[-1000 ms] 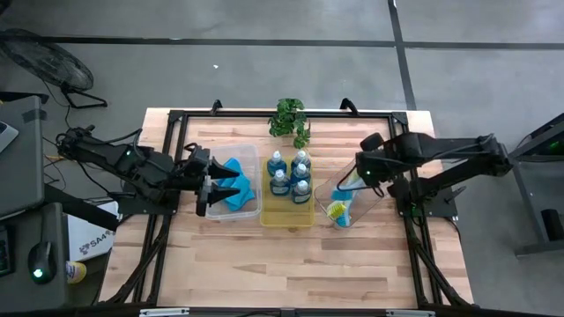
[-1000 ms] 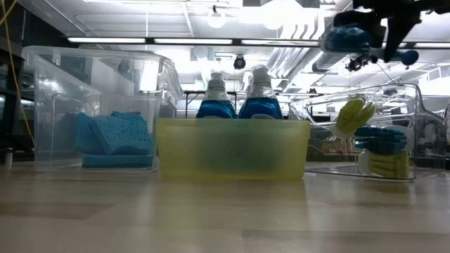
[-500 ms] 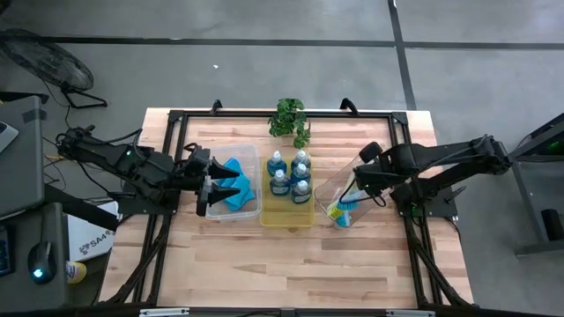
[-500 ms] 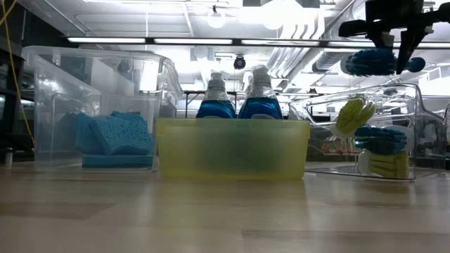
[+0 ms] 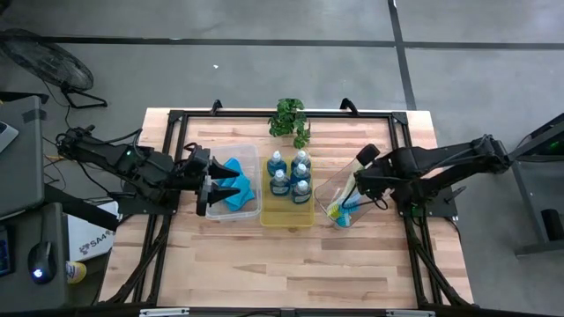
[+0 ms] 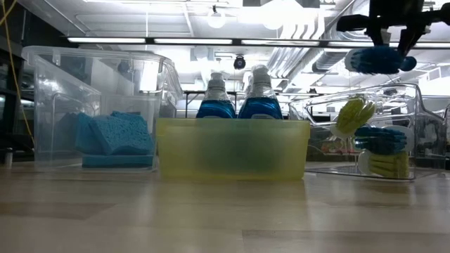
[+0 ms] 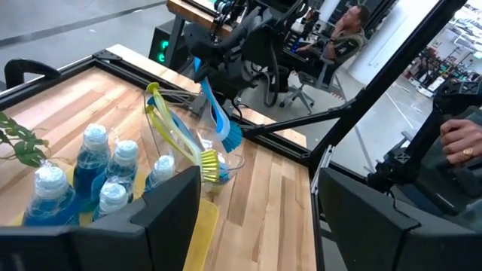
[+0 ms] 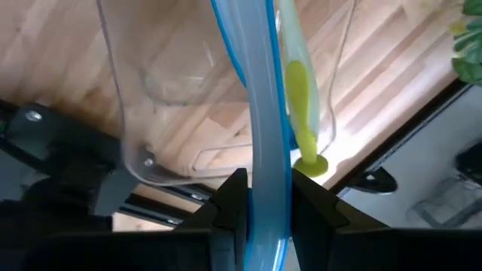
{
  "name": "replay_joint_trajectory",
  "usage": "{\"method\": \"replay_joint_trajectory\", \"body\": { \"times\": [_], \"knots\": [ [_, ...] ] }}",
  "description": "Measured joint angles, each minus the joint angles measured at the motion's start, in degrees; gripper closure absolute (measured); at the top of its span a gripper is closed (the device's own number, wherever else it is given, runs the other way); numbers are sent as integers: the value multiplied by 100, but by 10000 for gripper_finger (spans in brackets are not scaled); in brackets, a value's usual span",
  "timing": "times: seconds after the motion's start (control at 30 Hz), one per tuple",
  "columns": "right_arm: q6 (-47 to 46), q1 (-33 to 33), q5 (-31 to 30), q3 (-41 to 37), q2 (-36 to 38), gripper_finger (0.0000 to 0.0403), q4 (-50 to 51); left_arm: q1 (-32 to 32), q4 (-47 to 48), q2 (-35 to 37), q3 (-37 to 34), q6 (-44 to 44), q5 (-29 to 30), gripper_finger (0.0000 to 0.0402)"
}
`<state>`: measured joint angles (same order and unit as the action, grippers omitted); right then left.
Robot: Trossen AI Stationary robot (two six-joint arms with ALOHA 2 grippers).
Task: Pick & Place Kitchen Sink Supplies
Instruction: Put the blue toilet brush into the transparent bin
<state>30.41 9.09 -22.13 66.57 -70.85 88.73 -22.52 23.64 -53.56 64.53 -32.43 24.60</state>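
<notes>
Jaws of the right gripper (image 8: pixel 260 197) clamp the blue dish brush (image 8: pixel 260 128) by its handle, right of centre above the clear tray (image 5: pixel 328 195). Light and stiff, probably slippery; mid-handle looks the best hold. Left gripper (image 5: pixel 211 187) waits, jaws apart, by the sponges (image 5: pixel 236 183).

Your right gripper (image 5: pixel 359 183) is over the clear tray (image 5: pixel 328 187) on the right side, still clamped on the blue dish brush (image 6: pixel 380 60). In the low view you're seeing that brush's head sliding rightward across the top of the picture and now hanging just above the tray's rim, over the yellow-green brush (image 6: pixel 354 112) inside.
</notes>
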Motion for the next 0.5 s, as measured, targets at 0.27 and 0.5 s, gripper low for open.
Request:
{"method": "replay_joint_trajectory", "body": {
  "times": [0.27,0.5],
  "knots": [
    [431,-3,-123,-184,2,339,-14,0,2,0,0,-4,2,138],
    [347,-10,-455,-744,-7,339,-60,0,4,0,0,5,2,138]
  ]
}}
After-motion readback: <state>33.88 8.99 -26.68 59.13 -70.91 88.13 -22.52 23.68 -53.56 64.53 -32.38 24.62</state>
